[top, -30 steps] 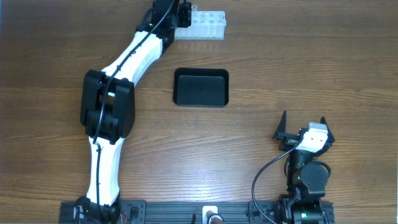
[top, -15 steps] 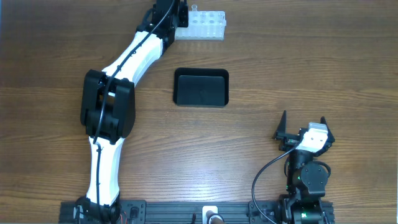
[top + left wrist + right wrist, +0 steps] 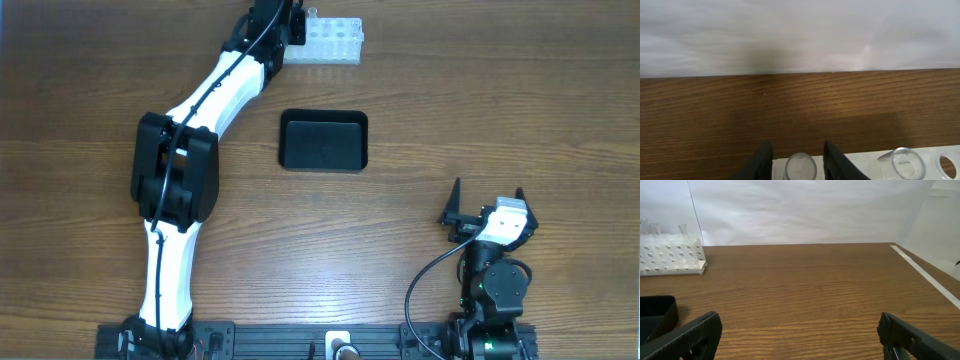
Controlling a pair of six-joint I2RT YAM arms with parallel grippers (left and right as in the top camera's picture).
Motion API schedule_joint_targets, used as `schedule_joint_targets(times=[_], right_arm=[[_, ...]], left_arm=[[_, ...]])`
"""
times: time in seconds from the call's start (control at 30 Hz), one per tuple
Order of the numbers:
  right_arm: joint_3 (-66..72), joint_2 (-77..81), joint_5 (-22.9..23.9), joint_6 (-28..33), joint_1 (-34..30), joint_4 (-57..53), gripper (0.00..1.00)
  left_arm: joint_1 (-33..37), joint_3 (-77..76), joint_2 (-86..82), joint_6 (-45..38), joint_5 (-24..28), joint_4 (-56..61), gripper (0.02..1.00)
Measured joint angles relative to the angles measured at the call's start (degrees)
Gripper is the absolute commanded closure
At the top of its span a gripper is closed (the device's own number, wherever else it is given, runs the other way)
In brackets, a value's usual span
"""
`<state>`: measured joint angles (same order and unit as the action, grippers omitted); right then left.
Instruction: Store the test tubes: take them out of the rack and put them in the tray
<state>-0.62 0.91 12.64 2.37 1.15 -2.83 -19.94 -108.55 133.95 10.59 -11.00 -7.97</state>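
- the left gripper (image 3: 798, 156) sat at the end of the white, many-holed plastic rack (image 3: 330, 42) at the far edge of the wooden table (image 3: 480, 90). its fingers were apart, astride the rim of a clear test tube (image 3: 800, 168), with a sliver of gap on each side.
- to do this well, it likely needed to centre on the tube, close gently below the rim, then lift straight up so the tube did not bind in its hole or drag the rack.
- the right gripper (image 3: 487, 204) rested near its base, well apart from the rack, jaws wide and empty.
- count: three tubes appeared to stand in the rack in the right wrist view; one rack; one black rectangular tray (image 3: 323, 141), holding none.
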Motion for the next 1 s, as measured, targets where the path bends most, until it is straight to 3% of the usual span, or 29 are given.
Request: schedule_joint_targets(times=[0.43, 1.0], right_arm=[[0.00, 0.00, 0.00, 0.00, 0.00, 0.00, 0.009], [0.00, 0.00, 0.00, 0.00, 0.00, 0.00, 0.007]], left_arm=[[0.00, 0.00, 0.74, 0.00, -0.04, -0.02, 0.871], [0.00, 0.00, 0.37, -0.02, -0.04, -0.52, 0.928]])
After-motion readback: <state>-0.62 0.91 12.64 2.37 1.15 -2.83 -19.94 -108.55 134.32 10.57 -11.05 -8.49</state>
